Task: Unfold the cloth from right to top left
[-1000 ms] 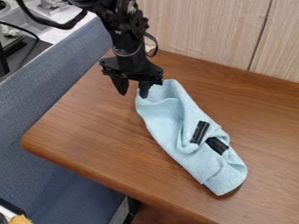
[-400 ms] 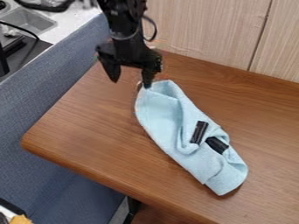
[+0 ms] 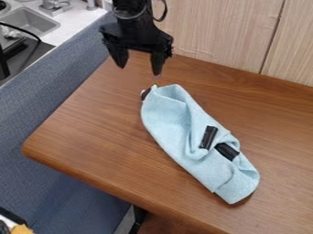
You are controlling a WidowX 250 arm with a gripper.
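"what lies at far left?"

"one grey sink (image 3: pixel 25 20) at the upper left; below and beside it, one blue padded surface (image 3: pixel 55 100), running down to the lower edge."

"and next?"

"one brown wooden table (image 3: pixel 79 130), with one rounded corner toward the left. above its far side hangs my one black gripper (image 3: pixel 139 70), pointing down, its two fingers (image 3: pixel 120 57) spread apart: open."

"the cloth (image 3: pixel 171 121)?"

"one, light blue, on the table, right of and below my gripper. it slants from upper left to lower right, bunched and folded. at its upper-left end sits one small dark object (image 3: pixel 145 93), too small for me to name."

"any markings?"

"two black pieces, on the cloth's right-hand half: one upright-leaning strip (image 3: pixel 208 137), one slanted patch (image 3: pixel 227 151)."

"and behind?"

"two pale wood-grain panels (image 3: pixel 207 34), meeting at one dark seam."
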